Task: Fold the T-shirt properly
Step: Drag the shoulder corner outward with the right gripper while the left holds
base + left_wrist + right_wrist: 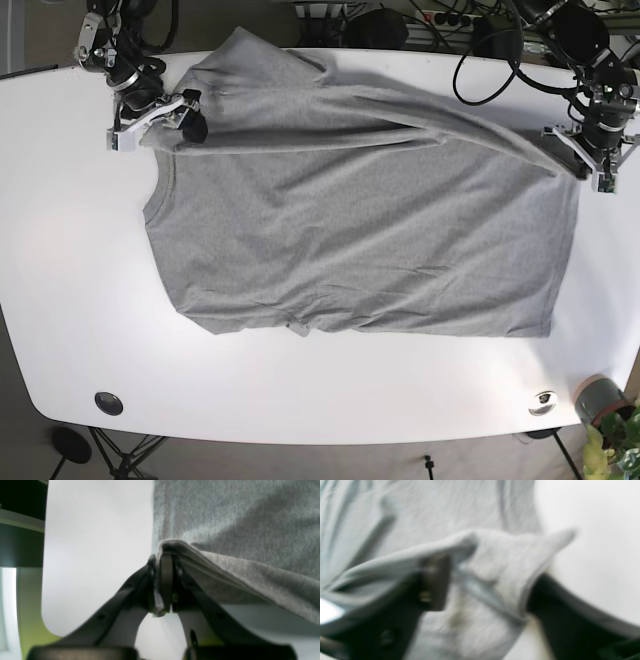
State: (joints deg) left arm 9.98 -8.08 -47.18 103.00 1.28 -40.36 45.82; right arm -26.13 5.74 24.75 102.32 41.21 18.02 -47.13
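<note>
Base view shows you a grey T-shirt [360, 240] spread across a white table [70, 330], its far long edge raised off the surface; your left gripper [585, 160] is clamped tight on the hem corner at that view's right; your right gripper [165, 118] is opening at the shoulder or sleeve edge at its left. Risks, as I judge them: pull the arms apart unevenly and the fold line may skew; the cloth between the opening right jaws could slip out; the slack middle may drag and bunch. Fabric looks like soft heathered jersey, matte, lightly creased; the tabletop is smooth with rounded corners.
</note>
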